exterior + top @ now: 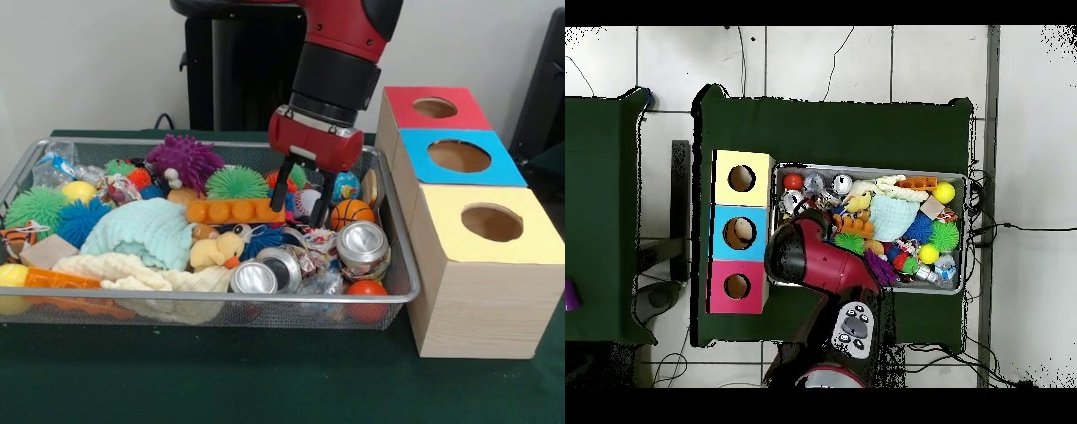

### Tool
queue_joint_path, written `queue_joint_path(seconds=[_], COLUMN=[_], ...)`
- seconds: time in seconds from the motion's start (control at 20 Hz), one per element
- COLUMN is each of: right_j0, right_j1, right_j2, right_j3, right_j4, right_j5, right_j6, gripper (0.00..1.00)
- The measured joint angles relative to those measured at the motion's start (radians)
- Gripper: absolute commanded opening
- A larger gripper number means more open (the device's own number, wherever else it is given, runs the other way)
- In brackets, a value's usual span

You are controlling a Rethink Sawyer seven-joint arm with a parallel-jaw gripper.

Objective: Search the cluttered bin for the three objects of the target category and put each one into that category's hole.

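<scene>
My gripper (300,208) hangs open over the right part of the wire bin (399,299), its fingertips down at the level of the toys. A small white and red ball (306,201) shows between the fingers; I cannot tell if they touch it. A mini basketball (351,213) lies just right of it and an orange block strip (234,211) just left. Three silver cans (362,241) (253,278) (284,263) lie near the front right. At the right of the bin stand the red-topped (434,108), blue-topped (458,155) and yellow-topped (492,222) boxes, each with one hole. In the overhead view the arm (810,255) hides the gripper.
The bin also holds spiky rubber balls in purple (184,160), green (236,184) and blue (81,219), a mint cloth (141,231), a cream cloth (132,272), a duck toy (214,251), an orange ball (365,291) and a yellow ball (78,190). Green cloth (265,380) covers the table.
</scene>
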Motion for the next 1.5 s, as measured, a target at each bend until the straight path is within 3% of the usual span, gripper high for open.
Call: queue_joint_path(seconds=[0.65,1.15,1.5], right_j0=[-0.018,0.045,0.051], right_j1=[0.038,0.038,0.038], right_j2=[0.012,0.015,0.022], right_j3=[0.0,0.0,0.0], right_j4=[0.004,0.083,0.095], right_j5=[0.0,0.0,0.0], right_j6=[0.0,0.0,0.0], gripper=[1.0,1.0,1.0])
